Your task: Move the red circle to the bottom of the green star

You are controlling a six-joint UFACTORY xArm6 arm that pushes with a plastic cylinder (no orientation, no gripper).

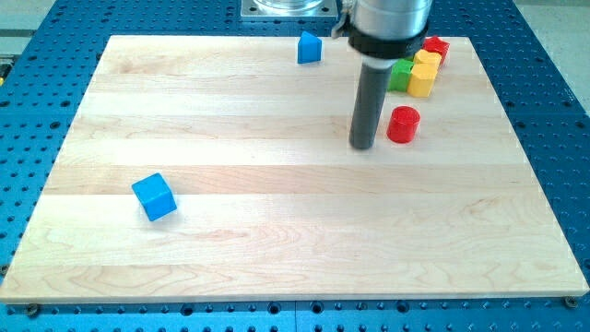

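1. My tip (362,146) rests on the wooden bench (277,221), just to the view's left of the red circle (403,124). There is a thin gap between them, so they do not look like they touch.
2. This arm has no claw at all, only a straight dark rod, so nothing can open or close.
3. The red circle stands in the upper right part of the bench. The green star (400,76) is above it, toward the view's top, partly hidden by the rod. Its star shape is hard to make out.
4. Two yellow blocks (423,74) sit just to the right of the green star. Another red block (436,47) is above them.
5. The red circle is already below the green star, but a little apart. I think it needs a small push up toward the view's top.
6. My tip is beside the circle, not under it. So I think it must go round to the bottom side first.
7. A blue block (309,47) near the top and a blue cube (153,196) at the left are far away.
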